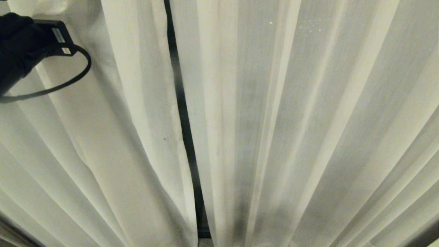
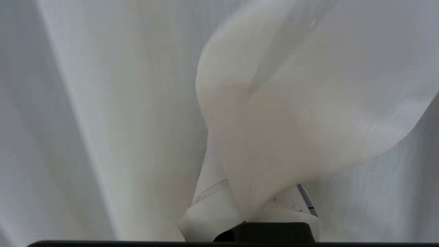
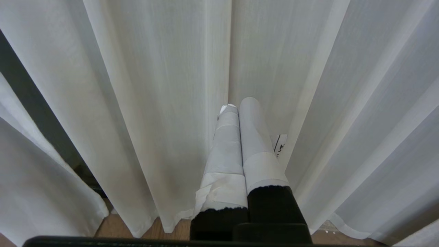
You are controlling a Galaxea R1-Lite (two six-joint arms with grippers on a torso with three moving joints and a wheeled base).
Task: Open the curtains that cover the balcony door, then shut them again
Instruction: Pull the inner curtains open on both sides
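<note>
Your left gripper [image 2: 247, 206] is clamped on the pleated cream-white sheer curtains [image 1: 291, 120]; right gripper [image 3: 240, 106] pinched empty, dark door frame [image 1: 181, 113] peeking through.

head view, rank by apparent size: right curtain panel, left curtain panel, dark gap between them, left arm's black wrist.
1. Right curtain panel, over half the frame.
2. Left curtain panel.
3. Left arm's black wrist, in the top-left corner, and the dark gap, a long thin strip: similar area, and the wrist sits nearer the camera, so unranked.
</note>
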